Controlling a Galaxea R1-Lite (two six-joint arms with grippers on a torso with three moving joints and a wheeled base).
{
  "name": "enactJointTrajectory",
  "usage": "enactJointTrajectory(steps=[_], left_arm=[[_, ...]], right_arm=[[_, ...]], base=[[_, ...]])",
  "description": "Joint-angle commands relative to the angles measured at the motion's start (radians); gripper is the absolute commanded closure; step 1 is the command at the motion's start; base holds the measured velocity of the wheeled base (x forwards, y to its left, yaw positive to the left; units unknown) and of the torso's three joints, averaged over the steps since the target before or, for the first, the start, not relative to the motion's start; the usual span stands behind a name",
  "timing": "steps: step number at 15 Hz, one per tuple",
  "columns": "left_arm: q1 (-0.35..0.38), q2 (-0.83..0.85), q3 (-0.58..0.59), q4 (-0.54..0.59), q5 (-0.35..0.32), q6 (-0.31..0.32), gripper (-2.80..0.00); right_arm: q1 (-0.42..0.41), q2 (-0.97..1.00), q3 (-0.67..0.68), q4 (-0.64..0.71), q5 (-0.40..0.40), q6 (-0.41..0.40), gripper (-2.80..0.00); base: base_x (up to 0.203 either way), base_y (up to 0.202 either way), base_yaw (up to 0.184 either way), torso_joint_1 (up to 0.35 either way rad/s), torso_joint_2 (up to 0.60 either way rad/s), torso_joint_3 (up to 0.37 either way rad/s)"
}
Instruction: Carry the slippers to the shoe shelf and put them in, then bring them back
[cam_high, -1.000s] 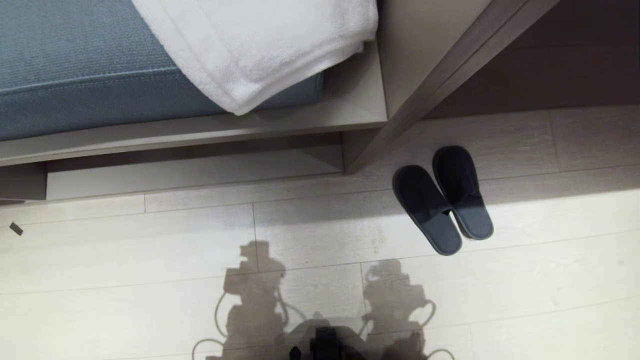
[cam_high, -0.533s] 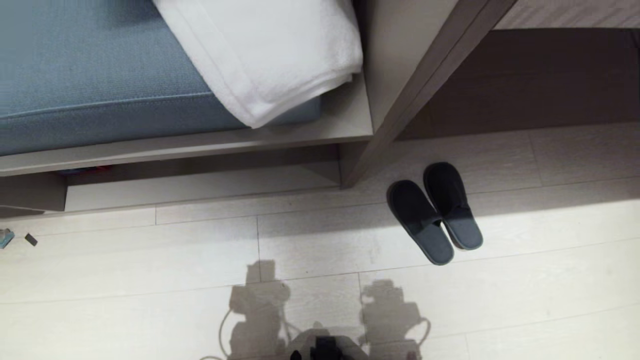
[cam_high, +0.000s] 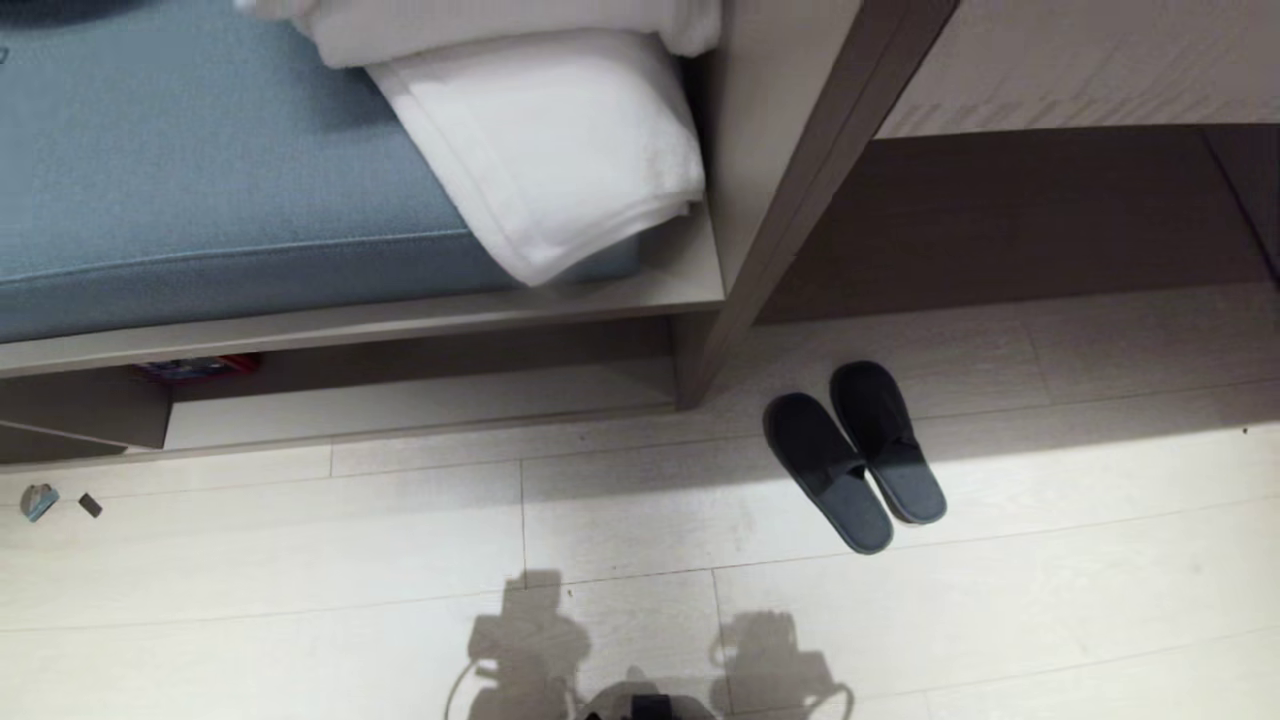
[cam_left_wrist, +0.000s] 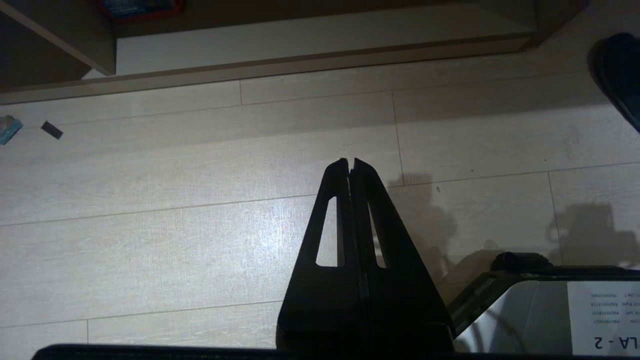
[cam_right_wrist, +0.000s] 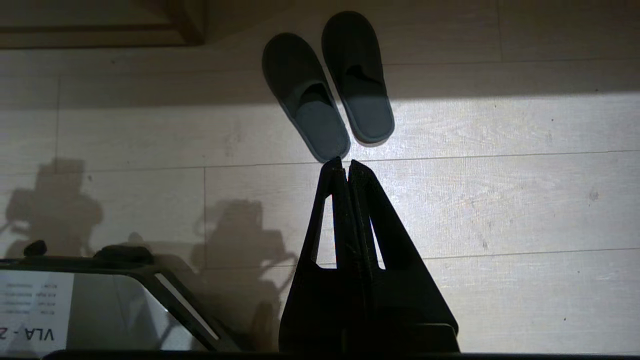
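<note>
Slippers (cam_high: 853, 455) side by side on the floor (cam_high: 300, 560).
Left hand (cam_left_wrist: 350, 162) and right hand (cam_right_wrist: 341, 165) both closed, empty.

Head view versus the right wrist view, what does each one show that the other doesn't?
Only the head view shows the blue cushion, the white towels on it, and the low shoe shelf under the bench. Only the right wrist view shows the right gripper, fingers shut, above bare floor just short of the slippers. Both show the slippers lying side by side on the pale plank floor, and the robot's shadows.
</note>
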Motion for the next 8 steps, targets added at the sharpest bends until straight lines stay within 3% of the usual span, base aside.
enactJointTrajectory(steps=[1, 8], left_arm=[[0.0, 0.001, 0.0, -0.001, 0.0, 0.0, 0.0], [0.0, 0.001, 0.0, -0.001, 0.0, 0.0, 0.0]], right_arm=[[0.0, 0.003, 0.0, -0.001, 0.001, 0.005, 0.0], [0.0, 0.003, 0.0, -0.001, 0.001, 0.006, 0.0]], base=[[0.0, 0.0, 0.0, 0.002, 0.0, 0.202], [0.0, 0.0, 0.0, 0.001, 0.0, 0.204]])
